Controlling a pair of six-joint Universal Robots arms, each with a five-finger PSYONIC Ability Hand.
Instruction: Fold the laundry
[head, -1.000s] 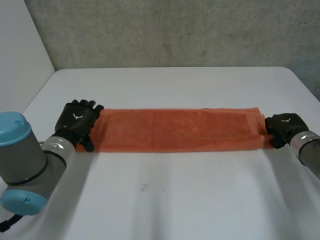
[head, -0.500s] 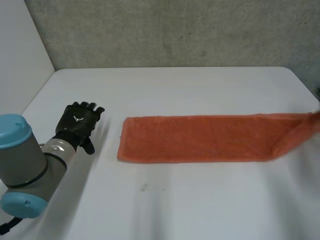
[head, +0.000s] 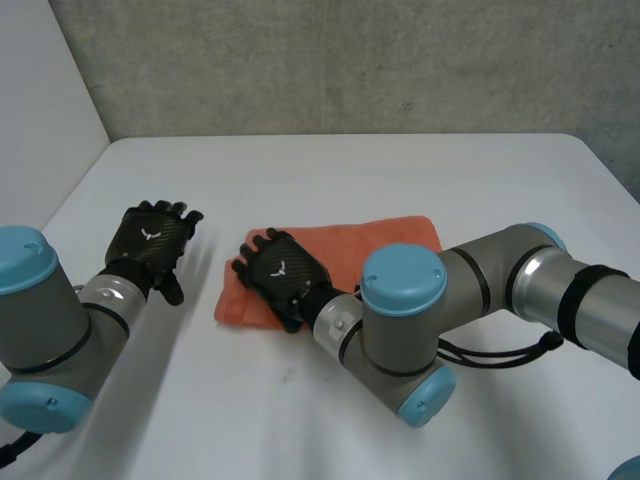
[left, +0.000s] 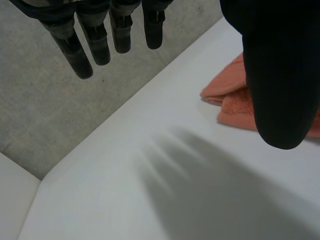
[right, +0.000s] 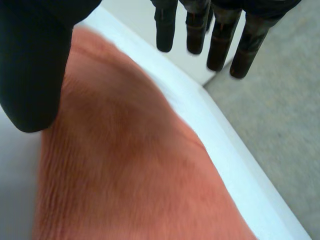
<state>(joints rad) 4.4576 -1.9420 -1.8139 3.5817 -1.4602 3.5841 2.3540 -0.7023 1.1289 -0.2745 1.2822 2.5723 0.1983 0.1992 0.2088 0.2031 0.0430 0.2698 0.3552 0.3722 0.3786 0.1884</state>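
Note:
An orange towel (head: 385, 238) lies folded over on the white table (head: 330, 165), short and doubled. My right hand (head: 285, 272) moves just above its left end, fingers straight and spread, holding nothing. In the right wrist view the towel (right: 130, 165) spreads under the palm, with the thumb (right: 30, 65) and the straight fingers above it. My left hand (head: 152, 240) hovers over the bare table a little to the left of the towel, open. In the left wrist view a corner of the towel (left: 232, 97) lies beside the thumb (left: 280, 75).
My right arm reaches across the front right of the table, its big blue-capped joint (head: 402, 300) standing just in front of the towel. A grey wall (head: 350, 60) runs behind the table's far edge.
The right hand carried the towel's right end across to its left end, doubling the towel over, then let go and opened. The left hand has stayed where it was.

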